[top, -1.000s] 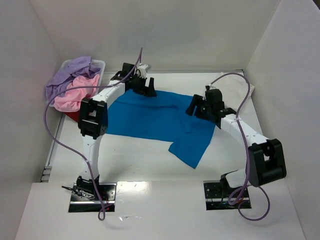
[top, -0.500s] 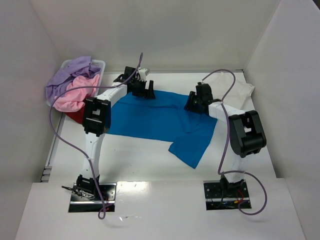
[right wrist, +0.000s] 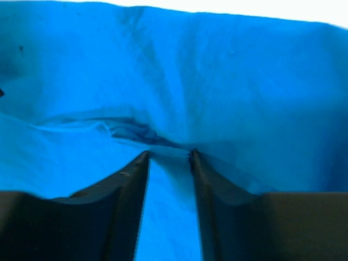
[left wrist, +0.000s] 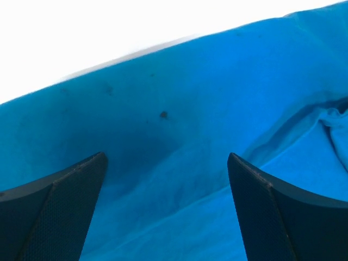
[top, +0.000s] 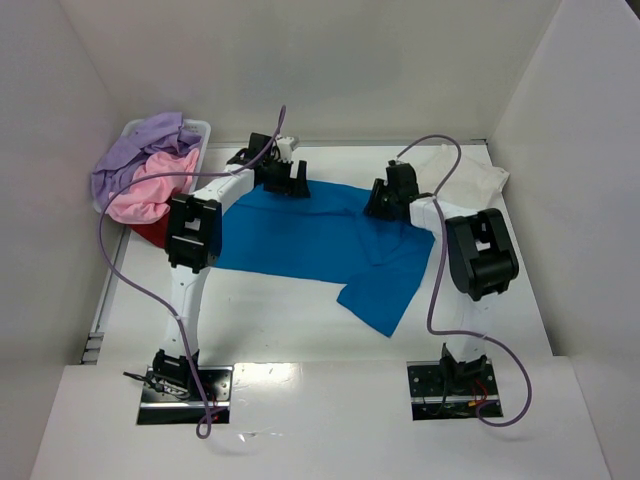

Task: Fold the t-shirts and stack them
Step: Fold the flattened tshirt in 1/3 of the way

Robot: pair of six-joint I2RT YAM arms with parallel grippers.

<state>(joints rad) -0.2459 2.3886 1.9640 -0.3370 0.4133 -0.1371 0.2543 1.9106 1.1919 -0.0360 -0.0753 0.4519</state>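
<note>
Since a second ago the right arm has drawn its elbow up and back and pushed the right gripper (top: 385, 200) out to the far edge of the bright blue short-sleeved cloth t-shirt (top: 300, 235), which lies spread on the white table (top: 270, 320). Its fingers (right wrist: 128, 179) are narrowed onto a puckered ridge of the cloth, apparently pinching it for a fold. Along the same far edge the left gripper (top: 290, 180) hovers low, spread wide and holding nothing, probably ready to take the matching spot.

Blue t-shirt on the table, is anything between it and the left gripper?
Nothing visible. The left gripper hangs open over the far edge of the blue t-shirt, and the left wrist view shows only bare blue cloth between its fingers.
</note>
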